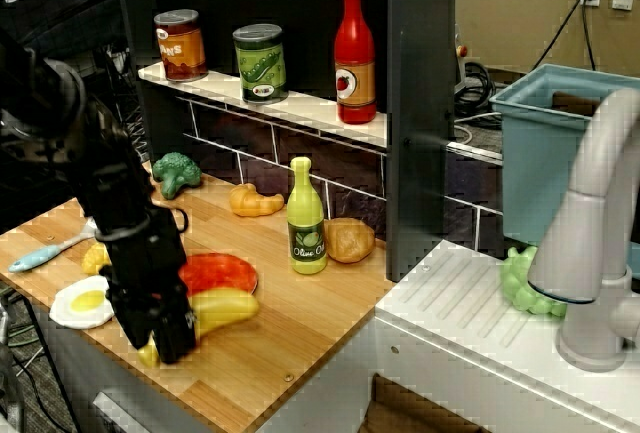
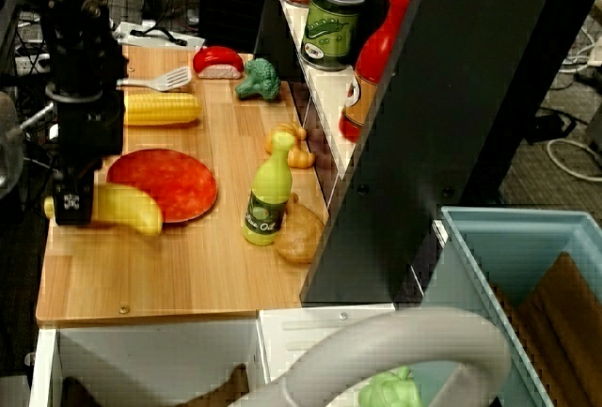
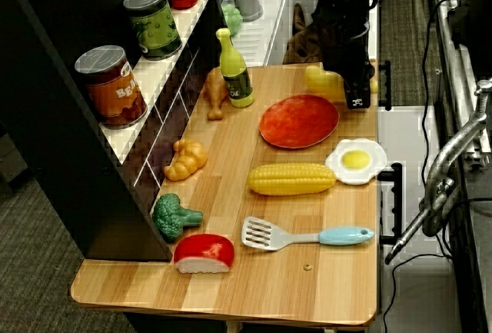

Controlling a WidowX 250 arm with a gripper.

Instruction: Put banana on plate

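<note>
One black robot gripper (image 2: 73, 202) is lowered at the near left edge of the light wooden counter (image 2: 202, 271), its claw clamped on the stem end of the glossy yellow plastic banana (image 2: 127, 208). The banana lies low over the counter just beside the flat round red-orange plate (image 2: 167, 183), its thick end touching or overlapping the plate's front rim; whether it rests on the wood cannot be told. Behind the gripper lies a bumpy yellow corn cob (image 2: 162, 108), with a silver spatula (image 2: 160, 79) beyond it. Right of the plate stands a green olive oil bottle (image 2: 267, 192), upright, with a tan chicken drumstick (image 2: 299, 232) touching its right side. A small tan croissant (image 2: 290, 145) and a green broccoli floret (image 2: 258, 78) sit against the dark tiled wall.
</note>
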